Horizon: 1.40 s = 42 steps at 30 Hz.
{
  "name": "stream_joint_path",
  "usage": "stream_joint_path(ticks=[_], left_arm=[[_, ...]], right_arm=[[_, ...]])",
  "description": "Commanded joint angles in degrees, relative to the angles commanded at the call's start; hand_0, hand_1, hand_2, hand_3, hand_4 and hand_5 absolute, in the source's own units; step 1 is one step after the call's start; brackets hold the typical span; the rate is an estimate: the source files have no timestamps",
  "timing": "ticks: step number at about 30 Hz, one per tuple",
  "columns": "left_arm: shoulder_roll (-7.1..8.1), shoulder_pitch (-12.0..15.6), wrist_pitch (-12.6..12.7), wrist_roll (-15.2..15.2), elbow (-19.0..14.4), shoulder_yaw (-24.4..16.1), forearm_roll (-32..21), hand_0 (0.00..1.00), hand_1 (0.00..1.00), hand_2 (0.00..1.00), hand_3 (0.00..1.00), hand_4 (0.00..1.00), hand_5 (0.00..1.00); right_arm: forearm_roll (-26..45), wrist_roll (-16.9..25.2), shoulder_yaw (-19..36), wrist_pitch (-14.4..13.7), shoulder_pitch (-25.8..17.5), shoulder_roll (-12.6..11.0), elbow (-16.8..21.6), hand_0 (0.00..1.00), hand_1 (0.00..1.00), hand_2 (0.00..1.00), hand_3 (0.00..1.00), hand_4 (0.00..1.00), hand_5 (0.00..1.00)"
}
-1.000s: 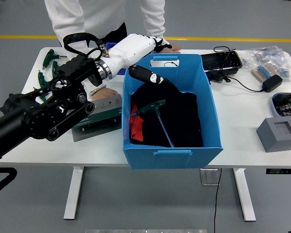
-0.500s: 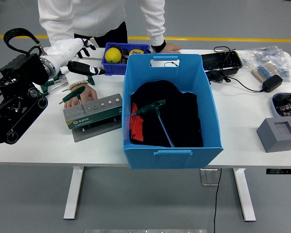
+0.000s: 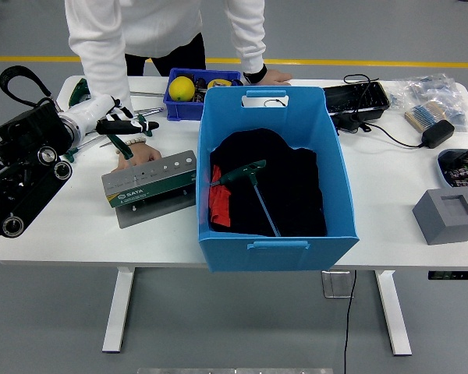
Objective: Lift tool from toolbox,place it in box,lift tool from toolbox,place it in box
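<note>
Left robot hand point(image 3: 113, 125) has pulled back from over the blue box point(image 3: 339, 175) and now sits well left of it, just behind the grey tool holder point(image 3: 150, 181). A second ago it reached over the box's far-left corner; half a second ago it was already left of the box above the holder. Now it is lower and closer to the holder's far-left end.

One green-handled T-wrench point(image 3: 249, 187) lies inside the box on the black cloth, next to a red item point(image 3: 219, 204). It has not moved across the frames, so the first placement looks done.

The robot hand's fingers are still part open just above a dark green tool handle point(image 3: 118, 142), but whether they are touching it cannot be told from this view. More green tools point(image 3: 79, 91) lie further left of the box, near the bench's point(image 3: 70, 234) far-left corner.

The person's hand point(image 3: 136, 153) rests on the holder's far edge, steadying it, just beside the robot hand. The other hand point(image 3: 271, 75) rests behind the box.

Judgement: second pick is starting; the lift from the holder is not yet done. Right arm not visible.
</note>
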Motion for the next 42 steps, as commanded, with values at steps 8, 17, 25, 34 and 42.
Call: stream_joint_path(ticks=[8,17,25,34,42], left_arm=[[0.34,-0.9,-3.1,2.0,0.5,1.0,-1.2,0.395,0.497,0.557,0.669,0.998,0.998],[0.73,-1.8,-5.3,1.3,0.6,3.0,-3.0,0.401,0.475,0.542,0.638,0.998,0.998],[0.84,-3.5,-7.3,2.5,1.4,6.3,-5.4,0.366,0.371,0.455,0.602,0.998,0.998],[1.43,-4.7,-9.4,3.5,1.5,9.0,-6.6,0.365,0.371,0.452,0.581,0.998,0.998],[1.65,-5.2,-10.4,3.8,2.2,9.8,-9.0,0.358,0.368,0.448,0.563,0.998,0.998]], right_arm=[[-0.2,-0.1,0.1,0.1,0.0,0.0,0.0,0.644,0.626,0.700,0.549,0.778,0.669],[-0.3,-0.1,0.1,0.0,0.0,0.0,0.1,0.644,0.626,0.699,0.549,0.778,0.669],[-0.8,-0.3,0.4,0.0,-0.2,0.0,0.1,0.643,0.626,0.699,0.550,0.778,0.670],[-1.5,-0.5,0.8,-0.1,-0.5,0.1,0.1,0.644,0.625,0.699,0.550,0.778,0.669],[-2.1,-0.7,1.2,-0.1,-0.7,0.2,0.2,0.644,0.627,0.699,0.550,0.777,0.669]])
